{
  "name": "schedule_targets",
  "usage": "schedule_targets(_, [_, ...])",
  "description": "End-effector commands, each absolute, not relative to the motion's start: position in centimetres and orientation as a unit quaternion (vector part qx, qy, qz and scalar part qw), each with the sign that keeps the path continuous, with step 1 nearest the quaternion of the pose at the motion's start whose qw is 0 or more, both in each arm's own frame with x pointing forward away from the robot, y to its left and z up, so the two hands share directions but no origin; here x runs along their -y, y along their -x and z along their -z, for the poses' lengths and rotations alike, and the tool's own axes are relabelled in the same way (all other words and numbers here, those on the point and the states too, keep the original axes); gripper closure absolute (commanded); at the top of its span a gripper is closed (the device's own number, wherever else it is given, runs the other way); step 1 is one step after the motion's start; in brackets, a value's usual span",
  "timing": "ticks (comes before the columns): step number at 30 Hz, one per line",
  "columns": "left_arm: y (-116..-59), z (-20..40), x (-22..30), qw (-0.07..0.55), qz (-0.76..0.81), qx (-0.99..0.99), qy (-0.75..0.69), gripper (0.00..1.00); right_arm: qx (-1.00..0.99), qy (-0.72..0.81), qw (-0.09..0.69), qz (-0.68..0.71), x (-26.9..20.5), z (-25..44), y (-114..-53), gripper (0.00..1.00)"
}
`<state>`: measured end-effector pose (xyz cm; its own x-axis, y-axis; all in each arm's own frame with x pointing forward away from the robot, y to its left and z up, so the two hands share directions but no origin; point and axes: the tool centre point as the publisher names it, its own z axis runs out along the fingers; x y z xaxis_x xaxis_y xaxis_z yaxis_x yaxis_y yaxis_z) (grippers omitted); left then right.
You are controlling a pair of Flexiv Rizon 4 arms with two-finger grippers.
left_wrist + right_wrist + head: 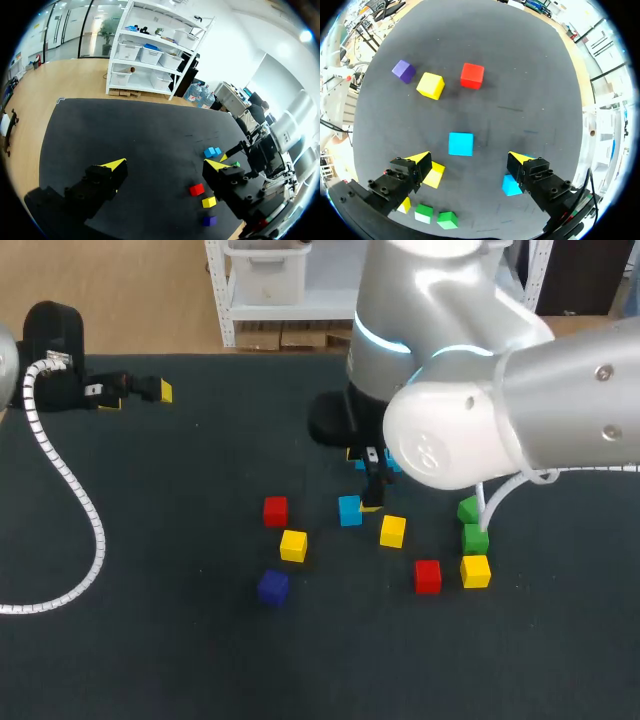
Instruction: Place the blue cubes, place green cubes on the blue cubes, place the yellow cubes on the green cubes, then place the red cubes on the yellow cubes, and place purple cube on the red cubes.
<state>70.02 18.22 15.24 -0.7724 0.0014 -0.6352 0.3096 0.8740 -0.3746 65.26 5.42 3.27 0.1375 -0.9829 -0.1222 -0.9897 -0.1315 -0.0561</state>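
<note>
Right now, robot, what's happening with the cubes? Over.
Left fingers open, off to the side. Right fingers open, blue cube just ahead. Yellow cube close beside one finger. Nothing stacked yet.

Spread wide: left gripper (165,164), right gripper (469,158)

Left tool (166,163) spread wide, red cube (196,189) well away from it

Scattered on the black table (150,640): a blue cube (349,510) mid-table, a purple cube (272,587) nearest, a green cube (475,538) right.
</note>
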Motion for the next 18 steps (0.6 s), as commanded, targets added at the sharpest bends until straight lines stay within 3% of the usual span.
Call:
schedule_targets(1, [-70.0,-15.1,-18.4,0.329,0.241,-0.909,-0.088,0.00,-0.659,0.749,0.057,-0.023,-5.6,-2.3,-65.0,0.00])
schedule_targets(15, [-70.0,-15.1,-18.4,0.329,0.241,-0.909,-0.088,0.00,-0.681,0.731,0.035,-0.032,-6.9,0.1,-65.7,0.02])
schedule_targets(18, [-70.0,-15.1,-18.4,0.329,0.241,-0.909,-0.088,0.00,-0.685,0.728,0.029,-0.031,-7.1,0.6,-66.2,0.08])
